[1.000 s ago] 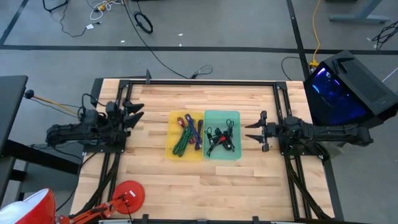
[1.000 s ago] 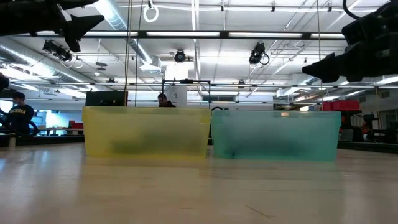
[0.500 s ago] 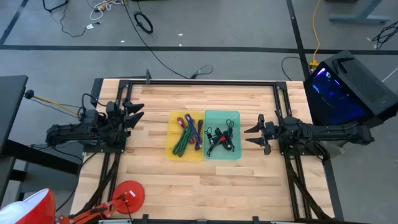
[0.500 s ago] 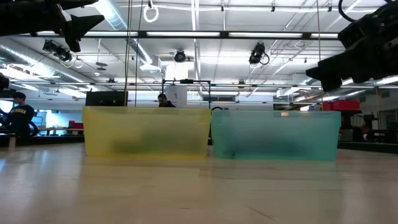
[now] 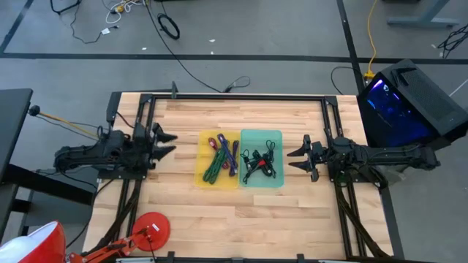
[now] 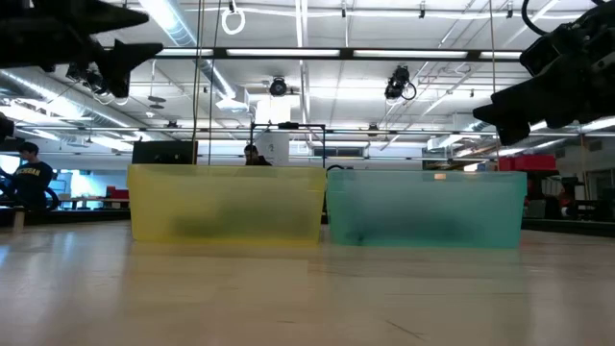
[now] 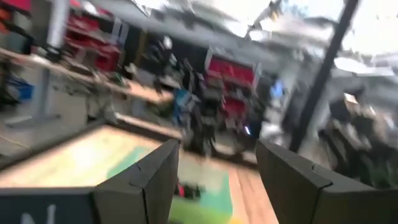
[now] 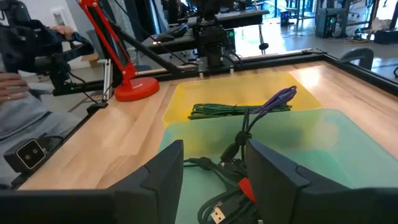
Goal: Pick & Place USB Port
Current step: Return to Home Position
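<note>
Two bins sit side by side mid-table; the black charger cable [image 5: 256, 165] lies in the green bin [image 5: 253, 138], right of the yellow bin [image 5: 199, 150]. Left gripper [image 5: 172, 143] and right gripper [image 5: 291, 159] hover beside them, fingers spread, empty.

The green bin [image 5: 261, 133] is a see-through teal green. The charger cables [image 5: 252, 162] inside it are black, with one red plug [image 5: 265, 163] among them. The yellow bin [image 5: 204, 146], touching the green bin's side, is a see-through lemon yellow and holds a dark green cable [image 5: 213, 169] and a purple cable [image 5: 229, 152]. The counter [image 5: 183, 212] under the green bin is pale wood in long plank stripes, edged by a black frame [image 5: 234, 96]. The left tool [image 5: 169, 143] and the right tool [image 5: 294, 158], on either side of the green bin, are black. Well away from the green bin, a lamp base [image 5: 152, 228] is bright red and a screen [image 5: 391, 106] glows blue-violet.
</note>
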Tool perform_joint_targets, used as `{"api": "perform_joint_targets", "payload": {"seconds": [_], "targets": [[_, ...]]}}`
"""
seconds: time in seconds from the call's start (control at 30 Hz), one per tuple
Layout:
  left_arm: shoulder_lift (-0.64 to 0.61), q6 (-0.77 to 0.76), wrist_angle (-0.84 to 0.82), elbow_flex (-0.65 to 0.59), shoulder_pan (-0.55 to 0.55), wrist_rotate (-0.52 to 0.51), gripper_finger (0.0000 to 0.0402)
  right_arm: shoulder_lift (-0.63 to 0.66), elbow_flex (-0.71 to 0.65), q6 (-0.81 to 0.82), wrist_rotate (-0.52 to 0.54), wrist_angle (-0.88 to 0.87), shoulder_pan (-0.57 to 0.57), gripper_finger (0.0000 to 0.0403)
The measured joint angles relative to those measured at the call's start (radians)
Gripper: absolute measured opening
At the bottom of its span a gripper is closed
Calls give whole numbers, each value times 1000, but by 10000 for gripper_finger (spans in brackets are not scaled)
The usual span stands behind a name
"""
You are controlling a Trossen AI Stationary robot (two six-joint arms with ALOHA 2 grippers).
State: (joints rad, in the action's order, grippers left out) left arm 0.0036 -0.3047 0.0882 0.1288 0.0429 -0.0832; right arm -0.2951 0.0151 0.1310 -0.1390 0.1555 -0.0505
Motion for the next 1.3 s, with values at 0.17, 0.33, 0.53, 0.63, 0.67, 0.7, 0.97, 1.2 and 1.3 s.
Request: {"api": "perform_joint_targets", "payload": {"seconds": [0.17, 0.33, 0.53, 0.63, 0.67, 0.7, 0.97, 1.2, 1.3], "targets": [[0, 80, 0, -65, -1, 109, 220, 0, 0, 0, 0, 0, 0, 174], [1, 136, -10, -120, -1, 135, 220, 0, 0, 0, 0, 0, 0, 174], [1, 194, 9, -120, -1, 155, 220, 0, 0, 0, 0, 0, 0, 174], [2, 213, -36, -119, -2, 189, 220, 0, 0, 0, 0, 0, 0, 174], [2, 219, -41, -119, -2, 186, 220, 0, 0, 0, 0, 0, 0, 174], [3, 220, -45, -119, -2, 177, 220, 0, 0, 0, 0, 0, 0, 174], [3, 49, -34, -120, -1, 138, 220, 0, 0, 0, 0, 0, 0, 174], [3, 22, -28, -120, -1, 138, 220, 0, 0, -1, 0, 0, 0, 174], [3, 22, -28, -120, -1, 138, 220, 0, 0, -1, 0, 0, 0, 174]]}}
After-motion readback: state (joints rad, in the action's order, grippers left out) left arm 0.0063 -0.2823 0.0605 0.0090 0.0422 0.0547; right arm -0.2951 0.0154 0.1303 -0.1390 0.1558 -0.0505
